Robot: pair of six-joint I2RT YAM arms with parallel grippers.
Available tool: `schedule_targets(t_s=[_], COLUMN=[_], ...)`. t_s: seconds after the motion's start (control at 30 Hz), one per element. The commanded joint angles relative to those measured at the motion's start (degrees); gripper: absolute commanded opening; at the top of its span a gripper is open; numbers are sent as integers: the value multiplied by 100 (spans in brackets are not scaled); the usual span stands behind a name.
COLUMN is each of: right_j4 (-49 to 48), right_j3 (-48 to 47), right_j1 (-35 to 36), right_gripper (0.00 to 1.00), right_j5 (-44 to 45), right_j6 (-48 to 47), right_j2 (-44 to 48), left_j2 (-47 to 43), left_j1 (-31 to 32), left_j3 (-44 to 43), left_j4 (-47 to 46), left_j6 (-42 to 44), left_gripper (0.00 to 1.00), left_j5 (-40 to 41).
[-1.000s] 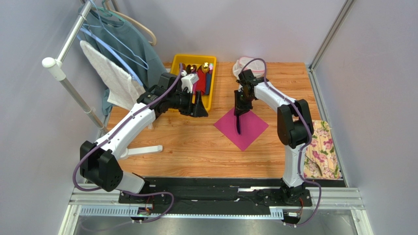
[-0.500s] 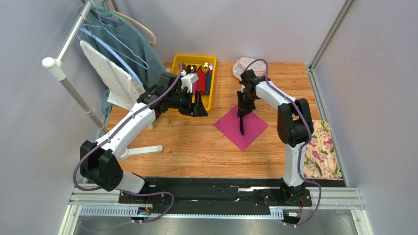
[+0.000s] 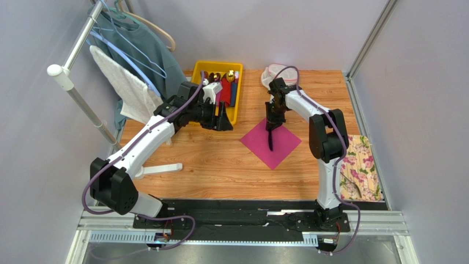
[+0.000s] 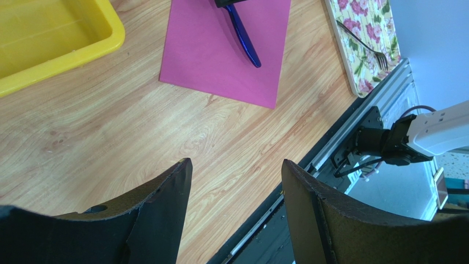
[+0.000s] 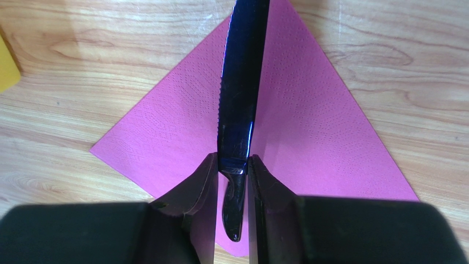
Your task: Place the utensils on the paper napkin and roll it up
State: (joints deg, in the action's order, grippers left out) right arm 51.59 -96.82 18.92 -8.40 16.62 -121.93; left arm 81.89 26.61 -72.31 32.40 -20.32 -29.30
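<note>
Where the knife sits: dark blue-black knife [image 5: 240,82] pinched near one end between the right gripper's fingers, a short stub poking out behind them; serrated edge visible.
Right gripper [image 5: 232,165]: narrowed down tight on the knife, one finger pressed to each narrow edge.
Knife against napkin: it runs along the middle of the pink napkin [image 5: 314,143]; whether it touches the paper I cannot tell.
Napkin: flat on the wooden table [image 3: 209,159], set as a diamond, between the two arms.
Fork [image 4: 363,43]: dark, lying on the floral cloth [image 4: 352,66] at the table's right edge, well apart from the napkin.
Left gripper [image 4: 235,165]: fingers spread wide, nothing between them, above bare wood.
Yellow tray [image 4: 66,55]: just beside the left gripper, on the far side.
</note>
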Motion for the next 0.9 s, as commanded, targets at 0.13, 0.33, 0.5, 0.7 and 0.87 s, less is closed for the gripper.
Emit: schedule_targets(t_s=[0.13, 0.33, 0.5, 0.7, 0.87], right_j4=[9, 17, 35, 53, 61], right_j3=[-347, -338, -426, -461, -470], right_j1=[-11, -11, -11, -2, -2], right_gripper=[0, 0, 0, 0, 0], right_j5=[75, 137, 93, 85, 111], right_j6=[183, 236, 219, 245, 262], right_j2=[-138, -191, -244, -252, -305], left_j2=[47, 73, 108, 134, 152], left_j1=[-42, -68, -77, -77, -77], left_j3=[-46, -55, -55, -64, -99], left_j4=[-68, -85, -103, -103, -94], left_j6=[-78, -113, -157, -166, -157], left_gripper=[70, 71, 71, 71, 71], left_j5=[12, -6, -23, -41, -41])
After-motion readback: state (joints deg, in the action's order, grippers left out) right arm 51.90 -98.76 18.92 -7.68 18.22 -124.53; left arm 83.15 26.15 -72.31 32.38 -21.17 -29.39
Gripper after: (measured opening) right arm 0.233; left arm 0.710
